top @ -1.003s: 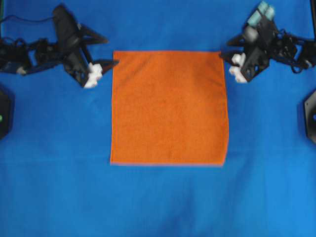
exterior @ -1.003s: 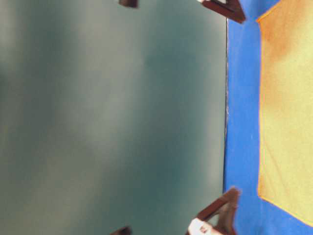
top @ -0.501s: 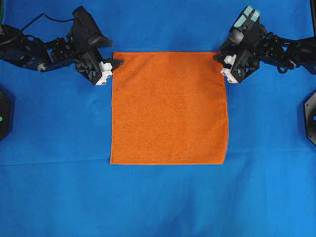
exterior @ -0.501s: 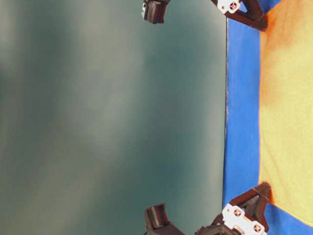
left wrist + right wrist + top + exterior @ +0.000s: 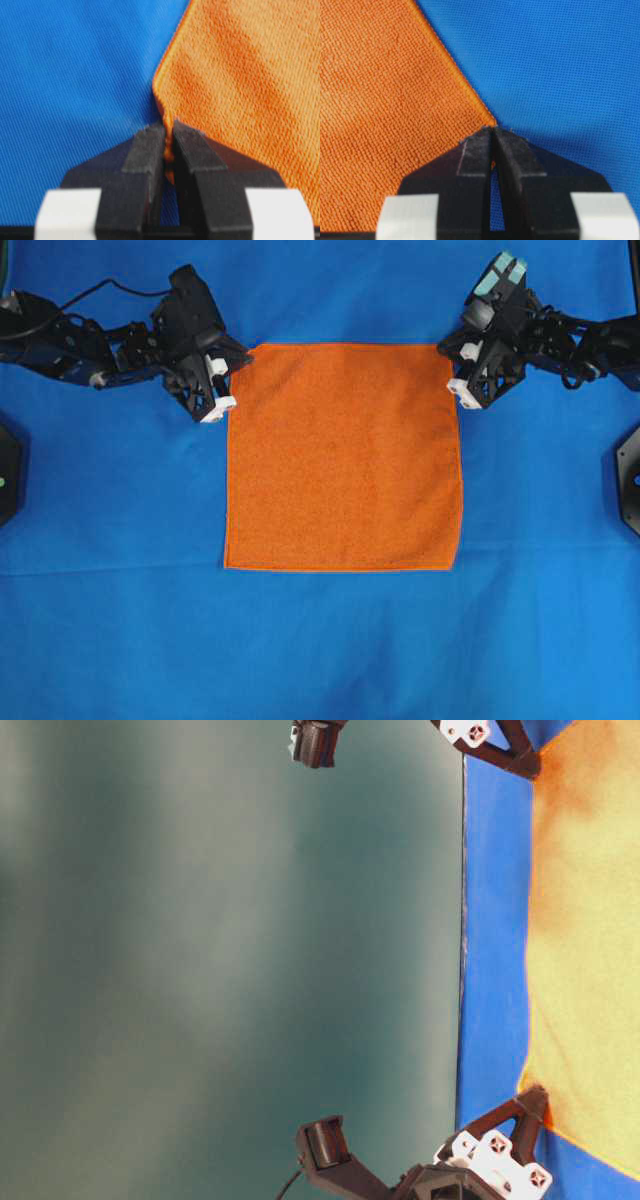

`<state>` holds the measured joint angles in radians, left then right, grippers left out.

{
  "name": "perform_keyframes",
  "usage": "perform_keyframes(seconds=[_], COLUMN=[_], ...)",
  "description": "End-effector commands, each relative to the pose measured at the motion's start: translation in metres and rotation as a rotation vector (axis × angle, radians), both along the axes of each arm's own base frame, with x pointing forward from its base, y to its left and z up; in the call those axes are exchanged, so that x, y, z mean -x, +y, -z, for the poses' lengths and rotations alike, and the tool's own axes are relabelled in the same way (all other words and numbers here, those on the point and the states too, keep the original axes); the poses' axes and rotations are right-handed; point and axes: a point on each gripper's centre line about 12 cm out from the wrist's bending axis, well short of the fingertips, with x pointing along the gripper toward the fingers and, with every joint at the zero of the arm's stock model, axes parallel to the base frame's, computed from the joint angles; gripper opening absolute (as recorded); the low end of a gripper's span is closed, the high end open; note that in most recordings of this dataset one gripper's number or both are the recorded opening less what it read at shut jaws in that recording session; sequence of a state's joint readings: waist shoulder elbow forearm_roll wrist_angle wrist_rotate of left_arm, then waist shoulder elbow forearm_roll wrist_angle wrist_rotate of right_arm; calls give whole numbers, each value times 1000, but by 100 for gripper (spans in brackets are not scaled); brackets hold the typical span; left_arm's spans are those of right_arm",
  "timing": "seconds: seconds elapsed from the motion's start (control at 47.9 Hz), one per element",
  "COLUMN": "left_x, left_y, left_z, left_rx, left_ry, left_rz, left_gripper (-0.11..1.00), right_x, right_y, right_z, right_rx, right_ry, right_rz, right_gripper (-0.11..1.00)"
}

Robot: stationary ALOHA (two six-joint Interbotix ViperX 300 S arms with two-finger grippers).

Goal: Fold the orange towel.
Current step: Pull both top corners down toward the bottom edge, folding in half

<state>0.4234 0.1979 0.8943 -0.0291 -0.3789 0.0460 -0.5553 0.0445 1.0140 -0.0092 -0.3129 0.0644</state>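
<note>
Lying flat on the blue cloth (image 5: 320,640), spread square near the middle of the overhead view: orange towel (image 5: 343,455), thin stitched hem along all four edges. Near edge straight, both near corners flat and free. Far left corner pulled inward and gathered, giving a slanted cut to the outline there.

Clamped on the far left corner of the towel: left gripper (image 5: 238,362). Wrist view: black fingers (image 5: 145,152) pressed together, a strip of orange hem pinched upright between them, blue cloth to the left, towel surface to the right.

Clamped on the far right corner of the towel: right gripper (image 5: 452,362). Wrist view: black fingers (image 5: 475,155) closed to a point directly on the corner tip, a sliver of orange visible between them; towel to the left, blue cloth to the right.

Reaching in from the far left and far right edges of the overhead view: both arms, black, with white blocks behind the fingers.

Table-level view, rotated sideways: both grippers low on the cloth at the towel's far corners, dull green wall (image 5: 220,960) behind.
</note>
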Motion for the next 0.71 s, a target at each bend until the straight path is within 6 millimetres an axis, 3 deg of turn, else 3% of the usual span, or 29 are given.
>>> perform_keyframes(seconds=[0.0,0.334,0.689], left_x=[0,-2,-3], left_y=[0,1,-2], left_z=[-3,-45,-61], left_rx=[-1,-36,-55], left_ry=[4,-22,-34], left_rz=[2,23,42], left_gripper=[1,1,1], right_x=[-1,-1,0], right_y=[-3,-3,4], right_z=[-6,-37,-43], right_rx=[11,49,45], right_ry=[-25,-90,-95], right_rz=[9,11,0], right_gripper=[3,3,3])
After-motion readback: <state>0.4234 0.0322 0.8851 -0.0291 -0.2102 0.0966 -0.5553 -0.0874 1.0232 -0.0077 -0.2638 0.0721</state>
